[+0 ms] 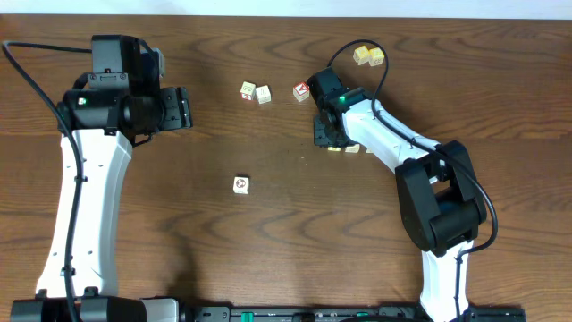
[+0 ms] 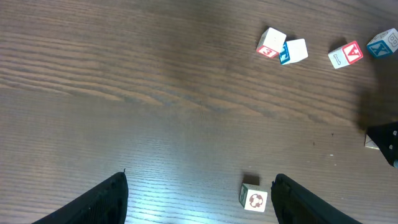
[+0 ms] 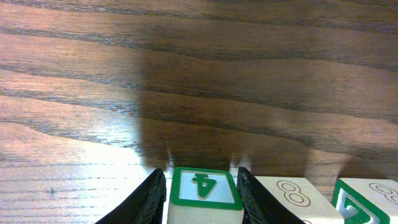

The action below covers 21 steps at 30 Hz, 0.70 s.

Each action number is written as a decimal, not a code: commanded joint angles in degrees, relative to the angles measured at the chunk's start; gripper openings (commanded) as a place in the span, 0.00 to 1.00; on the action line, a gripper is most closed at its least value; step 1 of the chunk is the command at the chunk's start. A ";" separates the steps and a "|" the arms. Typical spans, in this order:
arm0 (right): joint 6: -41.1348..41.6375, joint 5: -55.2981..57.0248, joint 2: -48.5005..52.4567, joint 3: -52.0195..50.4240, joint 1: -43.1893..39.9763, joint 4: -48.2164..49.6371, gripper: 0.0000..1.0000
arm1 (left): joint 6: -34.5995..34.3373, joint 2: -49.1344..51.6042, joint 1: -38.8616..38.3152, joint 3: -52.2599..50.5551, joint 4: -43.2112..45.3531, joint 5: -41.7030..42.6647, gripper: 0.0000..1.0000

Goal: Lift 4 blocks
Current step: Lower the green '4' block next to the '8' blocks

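A cream block with a green 4 (image 3: pixel 205 190) sits on the table between the fingers of my right gripper (image 3: pixel 202 177), which press on both its sides. Beside it on the right stand a cream block with an 8 (image 3: pixel 289 196) and a green-framed block (image 3: pixel 367 199). From overhead, the right gripper (image 1: pixel 326 134) is low over this row of blocks (image 1: pixel 352 148). A cream block with a reddish-brown ring (image 1: pixel 241 184) (image 2: pixel 254 198) lies alone mid-table. My left gripper (image 1: pixel 183 107) (image 2: pixel 199 205) hangs open above the table, away from it and holding nothing.
A red-faced cube (image 1: pixel 248 90) and a blue-marked cube (image 1: pixel 263 94) lie together at the back centre. Another red-faced cube (image 1: pixel 302 91) lies just behind the right gripper. Two yellow cubes (image 1: pixel 368 57) sit at the far back right, by the right arm's cable.
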 commanded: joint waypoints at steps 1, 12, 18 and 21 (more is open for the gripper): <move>-0.79 0.09 0.42 -0.44 -0.04 -0.09 0.35 | 0.13 0.00 0.20 0.79 0.09 -0.52 0.75; -0.83 -0.22 0.42 -0.44 -0.02 -0.04 0.45 | 0.13 0.00 0.20 0.79 0.07 -0.52 0.74; -0.85 -1.86 0.39 0.48 -0.02 -0.02 0.49 | 0.13 0.00 0.20 0.79 0.09 -0.52 0.74; -0.85 -1.88 0.35 1.36 -0.02 -0.11 0.49 | 0.13 0.00 0.20 0.79 0.07 -0.52 0.74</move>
